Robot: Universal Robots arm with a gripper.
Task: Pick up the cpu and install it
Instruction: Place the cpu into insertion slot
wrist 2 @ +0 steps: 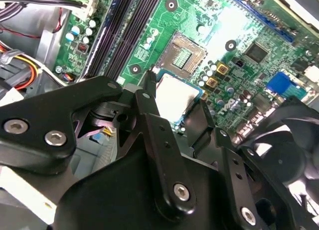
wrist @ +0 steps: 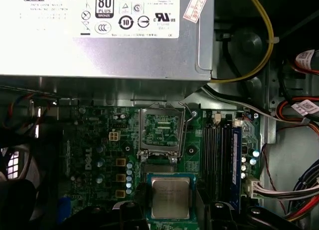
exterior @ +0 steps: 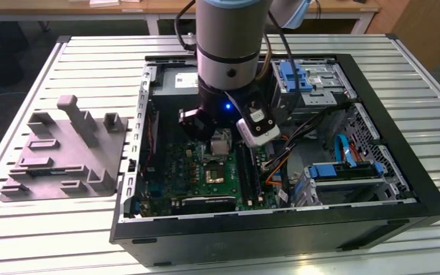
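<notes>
The cpu [wrist: 170,197] is a small square chip with a pale silver top, and it hangs level above the green motherboard [wrist: 99,140]. My gripper [wrist: 172,212] is shut on it, one black finger on each of two opposite edges. In the second wrist view the cpu [wrist 2: 174,95] sits between the fingers [wrist 2: 149,90], a short way from the dark open socket [wrist 2: 182,55]. The socket [wrist: 159,130] has its metal frame and lever raised. In the exterior view the gripper [exterior: 220,143] with the cpu [exterior: 220,141] is low inside the open computer case [exterior: 403,172], above the socket [exterior: 213,175].
A big grey power supply [wrist: 99,30] with a white label borders the board. Memory slots [wrist: 219,160] run beside the socket, and a black fan [wrist 2: 284,155] and bundled cables [wrist: 299,190] lie close by. A grey-purple fixture [exterior: 59,154] stands on the slatted table at the exterior view's left.
</notes>
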